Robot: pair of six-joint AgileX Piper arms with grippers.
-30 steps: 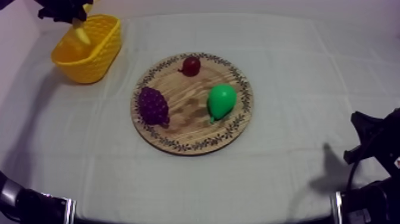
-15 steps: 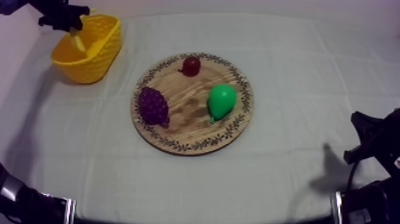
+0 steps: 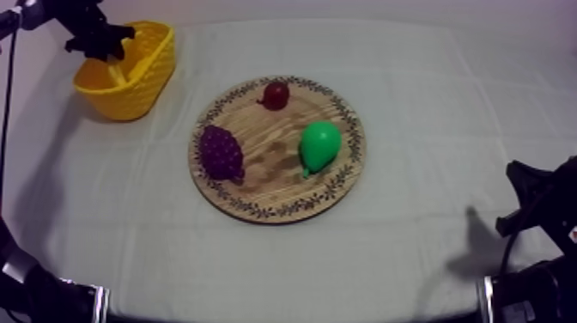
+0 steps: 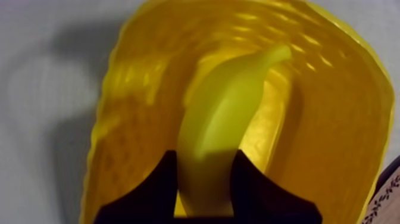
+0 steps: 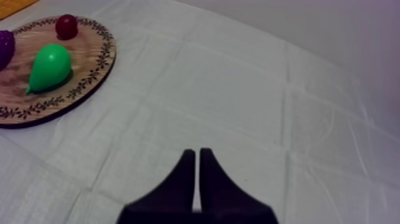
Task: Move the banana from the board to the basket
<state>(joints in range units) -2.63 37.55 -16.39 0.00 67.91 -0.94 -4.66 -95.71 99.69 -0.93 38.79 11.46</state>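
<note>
At the table's far left corner, about ten o'clock from the board in the top view, stands one yellow basket (image 3: 137,86), and my left gripper (image 3: 103,43) hangs over its far rim. In the left wrist view the two black fingers (image 4: 156,187) of that gripper (image 4: 205,173) press the lower end of the one banana (image 4: 232,101) from either side, so the hand is closed round it with only the fruit's width between them. The banana is down inside the basket (image 4: 351,119), leaning lengthwise with its tip toward the far wall.

One round wooden board (image 3: 266,167) with a patterned rim lies near the middle of the table and carries three toy fruits, well apart from one another. One small red fruit (image 3: 276,94) is at twelve o'clock by the rim, one bunch of grapes (image 3: 221,152) at nine o'clock and one green pear (image 3: 319,144) at three o'clock. The right wrist view shows the same board (image 5: 89,53) with the pear (image 5: 49,65), the small red fruit (image 5: 66,25) and an edge of the grapes (image 5: 5,47).

My right gripper (image 5: 197,156) sits low at about four o'clock from the board, its fingers lying together as a narrow wedge with nothing between them, over bare cloth.

The grey-white cloth (image 3: 429,103) covers the whole table, creased in a grid of fold lines. Beyond its far edge there is only a plain pale background.
</note>
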